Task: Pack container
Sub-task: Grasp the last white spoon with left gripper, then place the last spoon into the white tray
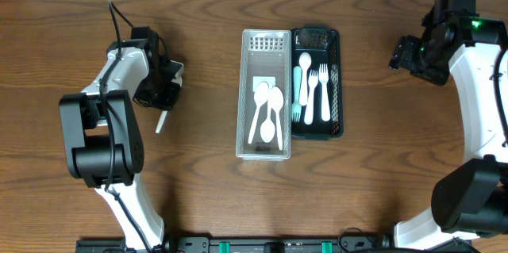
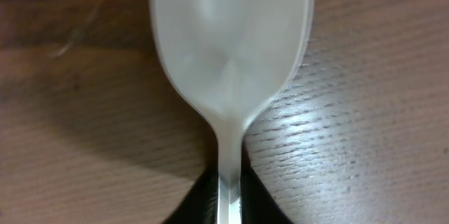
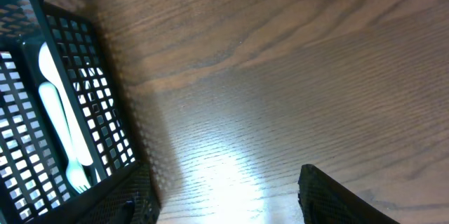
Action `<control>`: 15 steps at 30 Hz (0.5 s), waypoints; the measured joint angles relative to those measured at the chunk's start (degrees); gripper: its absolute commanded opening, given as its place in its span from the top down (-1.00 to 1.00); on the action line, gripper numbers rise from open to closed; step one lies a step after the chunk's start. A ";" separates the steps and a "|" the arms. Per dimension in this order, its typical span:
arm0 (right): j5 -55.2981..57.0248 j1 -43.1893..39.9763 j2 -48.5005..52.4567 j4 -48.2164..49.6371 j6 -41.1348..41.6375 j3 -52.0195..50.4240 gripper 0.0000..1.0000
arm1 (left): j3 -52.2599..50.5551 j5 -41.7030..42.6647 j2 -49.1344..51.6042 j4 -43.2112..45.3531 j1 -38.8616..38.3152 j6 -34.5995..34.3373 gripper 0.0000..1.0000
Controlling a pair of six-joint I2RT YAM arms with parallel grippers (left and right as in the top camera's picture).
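My left gripper (image 1: 163, 94) is shut on the handle of a white plastic spoon (image 1: 162, 118) at the left of the table. In the left wrist view the spoon's bowl (image 2: 228, 34) fills the frame just above the wood, with the handle pinched between the jaws (image 2: 228, 206). A clear tray (image 1: 240, 94) in the middle holds white spoons (image 1: 270, 114). A black mesh basket (image 1: 340, 86) beside it holds white forks (image 1: 317, 94) and a teal utensil. My right gripper (image 1: 409, 53) is open and empty over bare wood (image 3: 224, 189), right of the basket (image 3: 70, 76).
The clear tray and the black basket stand side by side, touching, at the table's centre. A white fork (image 3: 59, 119) shows through the basket's mesh in the right wrist view. Bare wood lies around both grippers.
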 measured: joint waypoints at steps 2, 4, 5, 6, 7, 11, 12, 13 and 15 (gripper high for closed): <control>-0.02 0.00 0.00 -0.02 0.00 0.00 -0.43 | 0.00 -0.22 0.00 -0.26 0.00 -1.40 0.88; -0.02 0.00 0.00 -0.02 -0.07 0.00 -0.43 | 0.00 -0.26 0.00 -1.18 -0.20 -2.95 0.88; -0.02 0.00 0.00 -0.04 -0.15 0.00 -0.43 | 0.00 -0.44 0.00 -2.25 -0.35 -3.93 0.88; 0.00 0.00 0.00 -0.04 -0.20 0.00 -0.43 | 0.02 -0.48 0.00 -3.69 -0.66 -4.83 0.88; -0.02 0.00 0.00 -0.04 -0.22 0.00 -0.43 | 0.09 -0.55 0.00 -5.20 -1.01 -5.57 0.88; 0.00 0.00 0.00 -0.07 -0.22 0.00 -0.42 | 2.40 -0.70 -0.52 -11.72 -4.59 -9.05 0.89; -0.02 0.00 0.00 -0.07 -0.24 0.00 -0.42 | 3.69 -0.74 -1.03 -13.20 -5.88 -9.81 0.88; -0.02 0.00 0.00 -0.07 -0.24 0.00 -0.42 | 5.01 -0.81 -1.70 -14.19 -7.13 -10.43 0.88; 0.00 0.00 0.00 -0.09 -0.24 0.00 -0.42 | 8.68 -0.85 -4.50 -16.15 -10.45 -11.82 0.88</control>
